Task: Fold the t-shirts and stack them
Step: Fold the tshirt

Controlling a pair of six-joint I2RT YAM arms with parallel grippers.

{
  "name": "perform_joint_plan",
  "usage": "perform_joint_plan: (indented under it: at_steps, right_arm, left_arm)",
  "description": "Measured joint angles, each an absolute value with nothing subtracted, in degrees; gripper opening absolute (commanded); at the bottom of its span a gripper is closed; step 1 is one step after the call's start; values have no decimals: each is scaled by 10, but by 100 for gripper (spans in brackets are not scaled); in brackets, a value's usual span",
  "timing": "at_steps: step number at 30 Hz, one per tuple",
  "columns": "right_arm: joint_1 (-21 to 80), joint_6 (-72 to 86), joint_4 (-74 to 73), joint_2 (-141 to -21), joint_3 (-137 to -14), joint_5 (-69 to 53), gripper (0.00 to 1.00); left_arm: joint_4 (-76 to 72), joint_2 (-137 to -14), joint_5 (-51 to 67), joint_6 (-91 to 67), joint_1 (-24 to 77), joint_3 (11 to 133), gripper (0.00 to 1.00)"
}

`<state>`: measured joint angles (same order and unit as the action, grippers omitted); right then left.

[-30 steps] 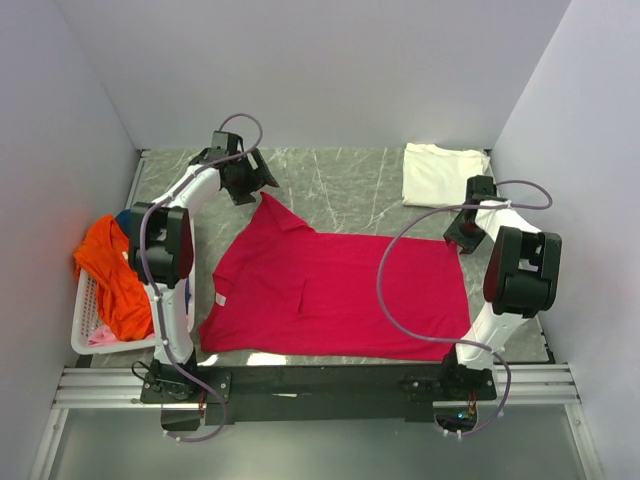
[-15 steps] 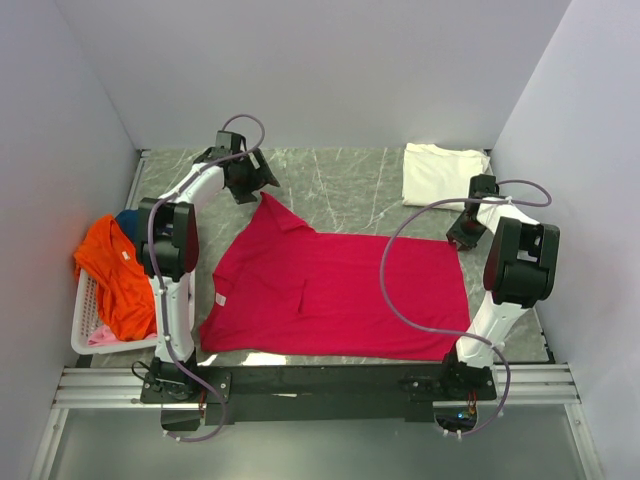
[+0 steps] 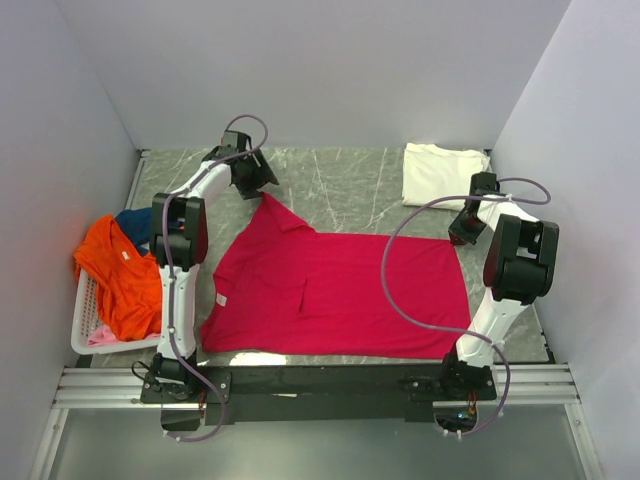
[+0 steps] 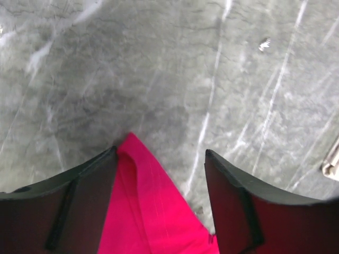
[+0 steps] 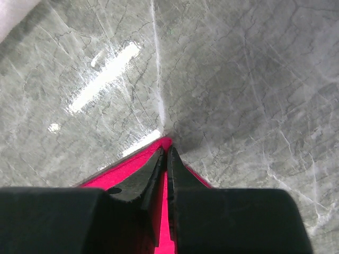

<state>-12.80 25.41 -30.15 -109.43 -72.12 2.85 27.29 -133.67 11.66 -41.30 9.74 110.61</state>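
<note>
A crimson t-shirt lies spread flat in the middle of the grey marbled table. Its neck is towards the left, where a small white label shows, and its hem is towards the right. One sleeve runs to a point at the far left.

The left gripper sits at that sleeve point. In the left wrist view its fingers stand wide apart on either side of the red tip, holding nothing.

The right gripper is at the far right corner of the same shirt. In the right wrist view its fingers are pressed almost together, with a thin strip of red cloth pinched between them, so it has hold of that corner.

A cream t-shirt lies folded in the far right corner of the table, well apart from the crimson one.

At the left edge stands a white slatted basket. An orange t-shirt hangs over it, a navy one shows just beyond, and a bit of pale pink cloth lies near its front.
</note>
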Motion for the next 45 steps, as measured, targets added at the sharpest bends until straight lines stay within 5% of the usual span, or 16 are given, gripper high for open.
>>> perform_joint_plan:
  at_steps: [6,17,20,45]
  right_arm:
    - [-128,254,-302,-1094,-722,28,8]
    - [-128,254,-312,-1101,-732,27,0]
    - [-128,254,-313,-1101,-733,26,0]
    - [-128,263,-368,-1181,-925,20,0]
  left_arm:
    - [277,-1366,104,-417,99,1131,58]
    - [282,-1366,87,-427,102,1131,8]
    - [282,-1366,90,-429,102,1131,0]
    - [140,-1424,183,-530,88,1222,0]
